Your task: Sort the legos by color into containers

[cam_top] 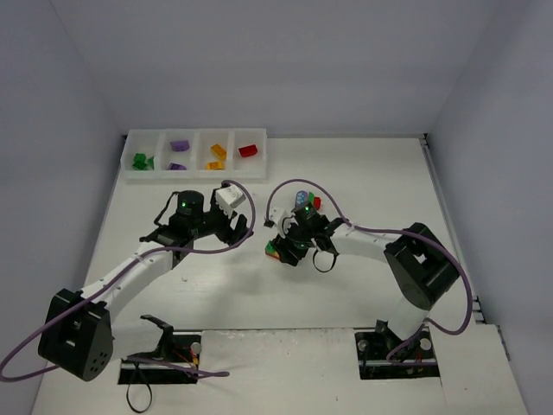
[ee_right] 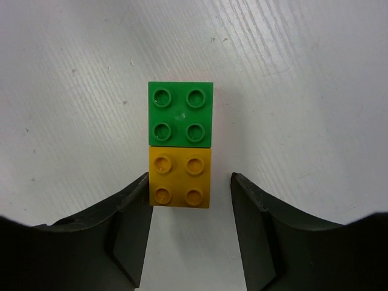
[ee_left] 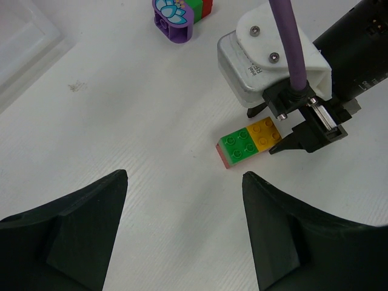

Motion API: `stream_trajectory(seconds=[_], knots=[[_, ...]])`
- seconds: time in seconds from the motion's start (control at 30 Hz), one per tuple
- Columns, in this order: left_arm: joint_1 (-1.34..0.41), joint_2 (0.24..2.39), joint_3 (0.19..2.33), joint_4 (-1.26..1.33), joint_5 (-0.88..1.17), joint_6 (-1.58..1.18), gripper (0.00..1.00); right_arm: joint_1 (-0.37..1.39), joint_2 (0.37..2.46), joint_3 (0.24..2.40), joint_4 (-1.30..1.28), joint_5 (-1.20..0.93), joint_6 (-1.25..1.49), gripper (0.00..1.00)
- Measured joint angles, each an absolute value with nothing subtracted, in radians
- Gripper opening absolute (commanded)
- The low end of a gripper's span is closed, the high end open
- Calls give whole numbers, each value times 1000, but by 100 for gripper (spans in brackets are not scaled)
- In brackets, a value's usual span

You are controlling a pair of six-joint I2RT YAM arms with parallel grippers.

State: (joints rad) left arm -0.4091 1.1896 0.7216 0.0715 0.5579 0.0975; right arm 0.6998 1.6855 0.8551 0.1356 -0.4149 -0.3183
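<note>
A joined green [ee_right: 180,113] and orange-yellow [ee_right: 180,177] lego lies flat on the table, with a red layer under it in the left wrist view [ee_left: 250,142]. My right gripper [ee_right: 189,182] is open around the orange-yellow half: the left finger is at its edge and the right finger stands apart. In the top view this gripper [cam_top: 281,251] is at mid table. My left gripper [ee_left: 185,182] is open and empty, just left of that lego [cam_top: 273,251]. A purple, green and red cluster [ee_left: 179,15] lies beyond. The tray [cam_top: 197,175] holds green [cam_top: 143,160], purple [cam_top: 179,147], orange-yellow [cam_top: 216,151] and red [cam_top: 248,150] legos, one colour per compartment.
The tray stands at the table's back left, against the wall. The second lego cluster [cam_top: 302,199] lies just behind the right wrist. Purple cables loop over both arms. The right arm's body [ee_left: 351,42] fills the left wrist view's upper right.
</note>
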Motion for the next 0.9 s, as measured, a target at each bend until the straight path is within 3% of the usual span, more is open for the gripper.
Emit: stream_trajectory(seconds=[0.07, 0.17, 0.27, 0.33, 0.4, 0.7, 0.9], knots=[[-409, 1190, 722, 75, 562, 97, 70, 700, 1686, 855, 138, -422, -319, 48], [-406, 1193, 722, 78, 571, 97, 70, 700, 1686, 855, 138, -430, -324, 39], [-403, 1194, 722, 81, 578, 93, 70, 700, 1686, 856, 140, -437, -337, 26], [-403, 1194, 722, 81, 581, 93, 70, 700, 1686, 856, 139, -440, -345, 8], [-403, 1194, 722, 81, 588, 92, 70, 697, 1685, 856, 139, -453, -352, 0], [-373, 1181, 751, 36, 732, 109, 73, 600, 1483, 870, 79, -643, -377, 0], [-366, 1191, 925, -46, 888, 154, 75, 571, 1389, 974, -7, -731, -425, 0]])
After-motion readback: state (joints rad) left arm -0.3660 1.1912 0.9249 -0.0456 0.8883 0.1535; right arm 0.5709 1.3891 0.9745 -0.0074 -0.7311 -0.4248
